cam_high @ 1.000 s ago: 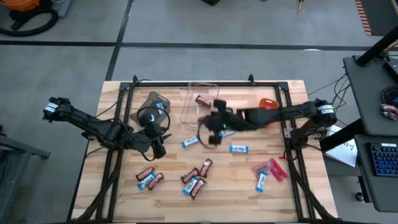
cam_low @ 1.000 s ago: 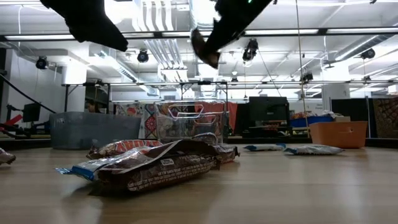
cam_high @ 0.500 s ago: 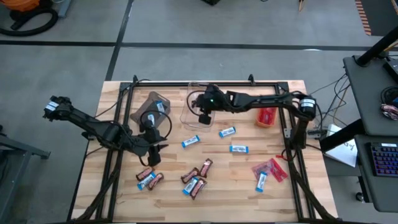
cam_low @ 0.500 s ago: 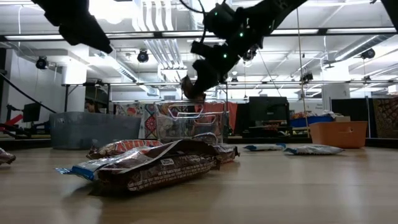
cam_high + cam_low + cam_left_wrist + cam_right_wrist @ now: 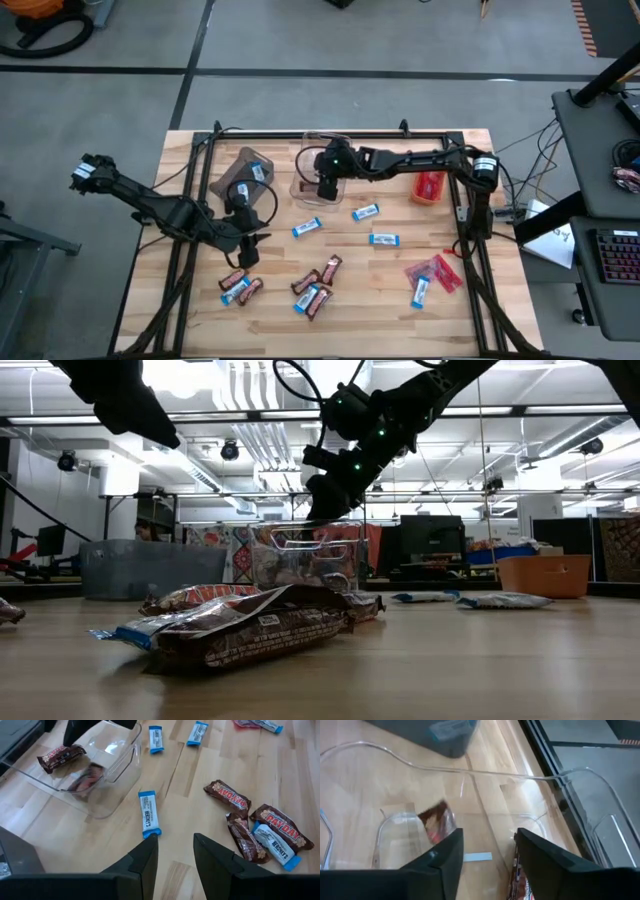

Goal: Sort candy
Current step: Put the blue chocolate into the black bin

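My right gripper (image 5: 322,189) hangs open over the clear bin (image 5: 306,170), its fingers just above the rim (image 5: 487,840). A dark brown bar (image 5: 436,824), blurred, sits below them inside the bin, with another brown bar (image 5: 62,756) beside it. My left gripper (image 5: 250,243) stands open above the table at the left, with nothing between its fingers (image 5: 175,855). Blue-and-white bars (image 5: 307,228) (image 5: 366,212) (image 5: 384,239) lie flat on the table's middle. Mixed brown and blue bars (image 5: 318,285) (image 5: 240,287) lie nearer the front, and red ones (image 5: 435,272) at the right.
A grey bin (image 5: 245,172) with a blue bar in it stands left of the clear bin. An orange bin (image 5: 430,186) stands at the far right. A black frame rail (image 5: 330,134) runs along the table's far edge and down both sides.
My right gripper has swung from over the table's middle toward the far edge and down, over the clear bin. It has let go of the dark brown bar it carried, which now lies inside the bin.
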You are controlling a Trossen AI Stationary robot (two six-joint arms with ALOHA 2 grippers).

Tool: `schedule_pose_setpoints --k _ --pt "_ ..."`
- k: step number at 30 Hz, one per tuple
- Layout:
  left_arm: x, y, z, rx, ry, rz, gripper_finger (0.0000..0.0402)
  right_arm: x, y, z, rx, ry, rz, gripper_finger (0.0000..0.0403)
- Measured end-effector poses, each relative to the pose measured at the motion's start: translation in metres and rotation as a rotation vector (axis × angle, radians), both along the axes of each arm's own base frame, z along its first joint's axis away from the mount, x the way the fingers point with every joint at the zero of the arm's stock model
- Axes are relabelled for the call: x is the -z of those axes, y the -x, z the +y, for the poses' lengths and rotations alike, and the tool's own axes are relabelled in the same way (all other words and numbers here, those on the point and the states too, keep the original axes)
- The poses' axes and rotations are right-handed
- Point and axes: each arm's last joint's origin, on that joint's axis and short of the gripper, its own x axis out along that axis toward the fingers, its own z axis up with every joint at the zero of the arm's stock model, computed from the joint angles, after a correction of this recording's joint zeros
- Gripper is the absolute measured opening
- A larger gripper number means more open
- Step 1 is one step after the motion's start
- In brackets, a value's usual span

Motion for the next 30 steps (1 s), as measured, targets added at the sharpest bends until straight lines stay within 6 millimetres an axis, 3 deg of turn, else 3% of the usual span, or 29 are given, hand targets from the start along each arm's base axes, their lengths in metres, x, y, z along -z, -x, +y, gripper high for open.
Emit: schedule_pose_setpoints --k 8,15,21,30 --pt "0.007 -0.007 -0.003 0.0 -0.012 0.025 0.0109 -0.017 0.006 0.004 -0.005 -0.006 -0.021 0.0195" --pt "0.017 -0.021 -0.009 0.01 -0.052 0.032 0.0109 -0.054 0.025 0.024 -0.056 -0.097 -0.059 0.0194" --pt "0.023 -0.035 -0.016 0.042 -0.09 0.003 0.0117 -0.081 0.047 0.06 -0.111 -0.132 -0.049 0.0187" --pt "0.043 -0.046 -0.021 0.049 -0.118 -0.088 0.0158 -0.1 0.082 0.127 -0.236 -0.194 -0.122 0.0174"
